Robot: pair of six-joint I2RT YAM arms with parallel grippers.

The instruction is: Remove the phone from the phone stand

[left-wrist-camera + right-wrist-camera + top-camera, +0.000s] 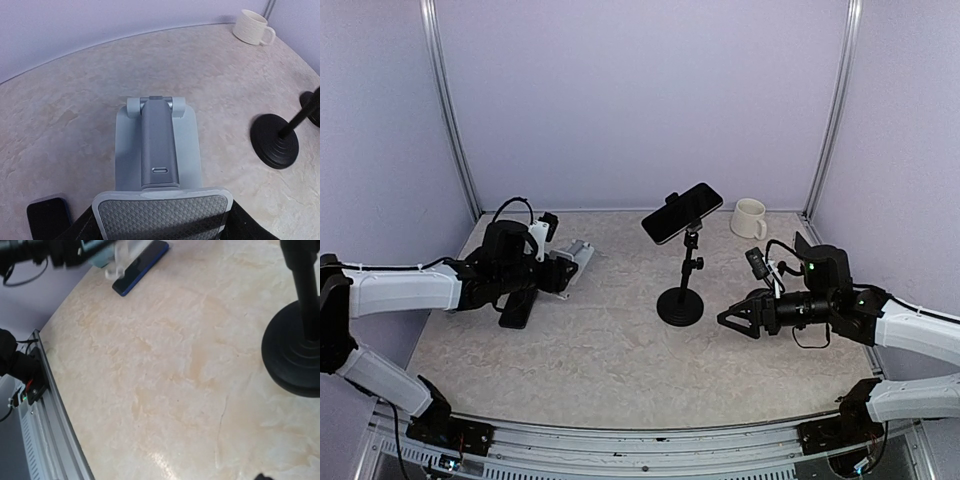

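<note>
Gaping wide, the right pincer [730, 320] hovers low over the beige marbled worktop [610, 370], aimed at the round foot of the black pole stand [681, 303]. The slim black phone [682, 213] sits clamped atop that stand, above the pincer and toward the left arm [400, 290], long axis crosswise and tilted. The right arm [910, 325] looks nearer; the left pincer [558, 272], well beyond the stand, straddles a grey folding stand [578, 255], grip unclear.

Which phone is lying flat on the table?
The dark phone beside the left arm lies flat; the other phone sits clamped up high on the black stand.
</note>
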